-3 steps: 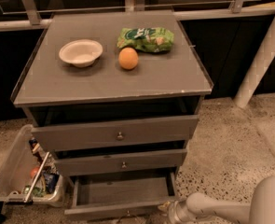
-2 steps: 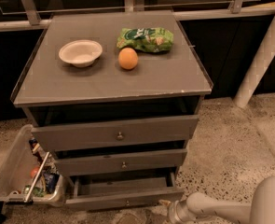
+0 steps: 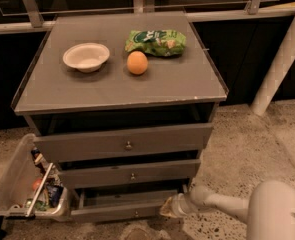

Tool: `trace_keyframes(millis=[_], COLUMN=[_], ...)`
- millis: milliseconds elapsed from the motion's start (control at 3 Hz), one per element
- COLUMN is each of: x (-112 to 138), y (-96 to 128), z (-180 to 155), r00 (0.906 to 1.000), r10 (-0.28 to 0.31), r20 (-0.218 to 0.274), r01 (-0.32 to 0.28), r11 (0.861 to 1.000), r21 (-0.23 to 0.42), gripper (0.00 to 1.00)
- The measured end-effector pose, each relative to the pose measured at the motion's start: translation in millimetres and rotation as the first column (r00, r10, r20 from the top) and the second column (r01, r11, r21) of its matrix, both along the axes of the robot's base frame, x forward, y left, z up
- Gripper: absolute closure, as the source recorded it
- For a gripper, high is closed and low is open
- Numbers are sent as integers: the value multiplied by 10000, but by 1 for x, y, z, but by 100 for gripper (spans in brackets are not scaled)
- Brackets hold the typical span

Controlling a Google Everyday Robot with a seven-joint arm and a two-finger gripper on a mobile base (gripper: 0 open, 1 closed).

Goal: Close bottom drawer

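Note:
The bottom drawer (image 3: pixel 122 211) is the lowest of three grey drawers in the cabinet, with a slim front and a small round knob (image 3: pixel 136 214). It stands out partway, with its inside visible above its front. My gripper (image 3: pixel 168 208) is at floor level on the end of a pale arm that comes in from the lower right. It is against the right end of the bottom drawer's front.
The cabinet top (image 3: pixel 187 84) bears a white bowl (image 3: pixel 86 57), an orange (image 3: pixel 137 63) and a green snack bag (image 3: pixel 155 42). A clear bin (image 3: pixel 17 181) of assorted items stands at the cabinet's left. A white post (image 3: pixel 282 59) stands at the right on speckled floor.
The bottom drawer has slid in towards the cabinet, from well pulled out to partway out. My gripper has followed its front inward.

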State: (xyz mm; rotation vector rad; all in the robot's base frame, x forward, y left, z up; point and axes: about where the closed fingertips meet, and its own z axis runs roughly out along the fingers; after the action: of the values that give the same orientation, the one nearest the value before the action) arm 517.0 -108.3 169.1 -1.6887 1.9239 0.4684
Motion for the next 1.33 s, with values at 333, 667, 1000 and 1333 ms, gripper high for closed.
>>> trace_keyframes(millis=[333,667,1000,1333], x=[-1,15,15,15], y=[0,-4,-4,-4], z=[0,-7,-7,-7], r00=[10000,9996,9996,9996], r10=[0,-255,-253,-253], r20=[0,146,144,143], r01=[0,256,254,254], r11=[10000,9997,9997,9997], r21=[0,-64,-63,-63], gripper=[88,86,63,40])
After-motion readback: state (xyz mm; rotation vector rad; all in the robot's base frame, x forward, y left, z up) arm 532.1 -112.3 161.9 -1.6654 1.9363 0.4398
